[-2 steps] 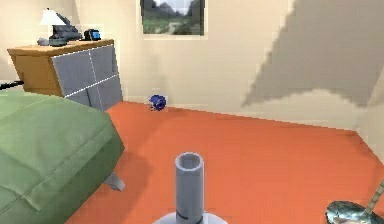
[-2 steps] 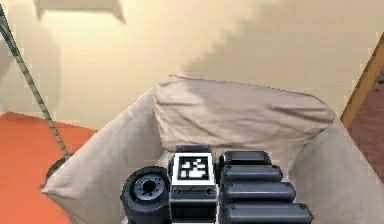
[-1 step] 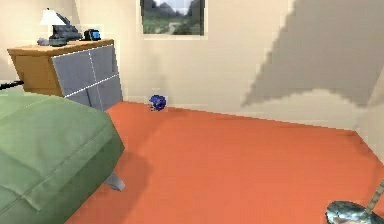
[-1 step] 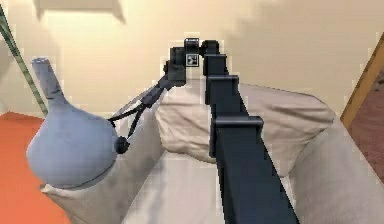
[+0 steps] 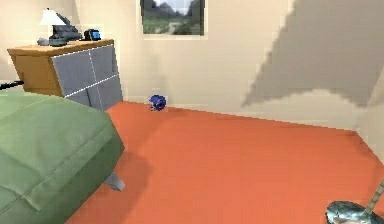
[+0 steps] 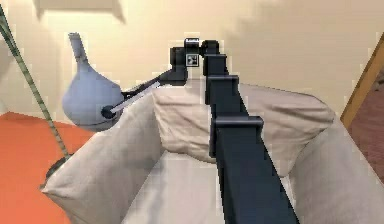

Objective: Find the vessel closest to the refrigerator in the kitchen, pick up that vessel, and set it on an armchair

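A blue-grey round-bellied vessel with a narrow neck (image 6: 86,90) hangs at the far end of my gripper (image 6: 113,107), clear of every surface, so the gripper holds it. It hangs above the left armrest of a beige armchair (image 6: 150,160). The dark arm (image 6: 235,120) reaches out over the armchair's seat and back cushion (image 6: 285,115). The thin fingers (image 6: 140,92) run from the gripper's body down and left to the vessel.
A green bed (image 5: 45,150) takes up the forward view's left. Behind it stands a wooden dresser (image 5: 75,70) with a lamp (image 5: 52,22). A small blue ball (image 5: 157,102) lies on the orange floor by the wall. A picture (image 5: 172,16) hangs above.
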